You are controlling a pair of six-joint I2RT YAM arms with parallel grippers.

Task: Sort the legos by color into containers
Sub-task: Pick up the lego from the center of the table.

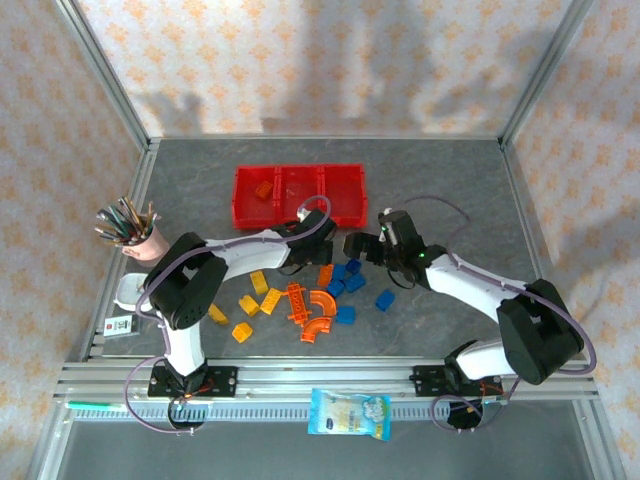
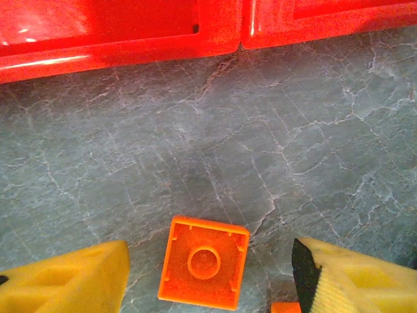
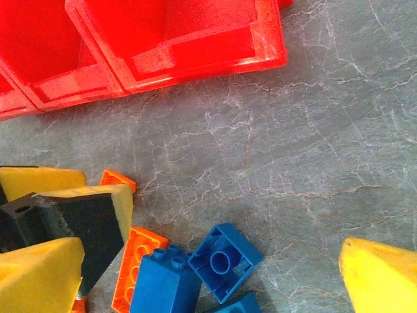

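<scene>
Left wrist: orange brick (image 2: 204,272) between parted fingers (image 2: 71,283), untouched.

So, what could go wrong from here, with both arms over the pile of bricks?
1. The open left fingers straddle an orange brick lying hollow side up and slightly turned; closing may twist it, or catch the orange piece beside one finger.
2. The wide-open right fingers hang over blue bricks packed against a long orange brick; two colours may be grabbed together.
3. Both arms' fingers are close together; they may collide.
</scene>
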